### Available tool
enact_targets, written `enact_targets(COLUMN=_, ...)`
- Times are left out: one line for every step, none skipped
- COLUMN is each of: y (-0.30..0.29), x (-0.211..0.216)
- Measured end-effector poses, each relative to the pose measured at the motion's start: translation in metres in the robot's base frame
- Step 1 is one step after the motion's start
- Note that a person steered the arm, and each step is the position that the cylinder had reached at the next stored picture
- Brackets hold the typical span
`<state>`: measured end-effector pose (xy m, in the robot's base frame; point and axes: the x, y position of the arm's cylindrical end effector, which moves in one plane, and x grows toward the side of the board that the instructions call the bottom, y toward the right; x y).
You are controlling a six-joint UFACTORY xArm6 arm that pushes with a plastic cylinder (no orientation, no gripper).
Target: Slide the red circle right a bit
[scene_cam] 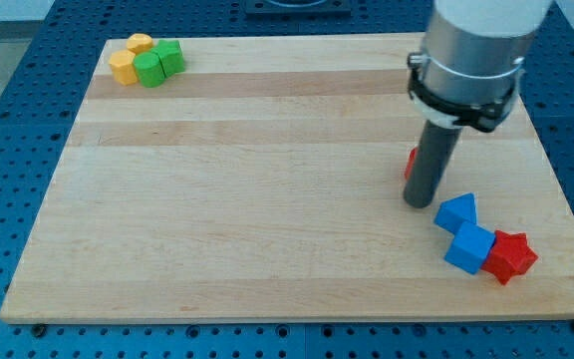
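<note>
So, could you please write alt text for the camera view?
My tip rests on a wooden board, hiding most of a red block. Two blue blocks and a red star sit lower right; yellow and green blocks cluster top left.

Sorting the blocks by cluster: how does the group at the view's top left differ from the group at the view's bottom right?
The top-left group holds two yellow blocks and two green blocks; the bottom-right group holds two blue blocks and a red star. The top-left group lies far from my tip; the bottom-right group sits just right of it. In both, the blocks look packed tightly together.
</note>
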<state>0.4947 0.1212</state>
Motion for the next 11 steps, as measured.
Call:
enact_targets(y=-0.019, x=-0.008)
enact_targets(y=-0.021, x=-0.039)
enact_targets(y=-0.015, x=-0.048)
enact_targets(y=0.004, x=-0.048)
enact_targets(y=0.022, x=-0.048)
enact_targets(y=0.039, x=-0.048)
enact_targets(y=0.058, x=-0.048)
enact_targets(y=0.071, x=-0.048)
enact_targets(y=0.076, x=-0.048)
enact_targets(y=0.087, x=-0.048)
enact_targets(y=0.095, x=-0.052)
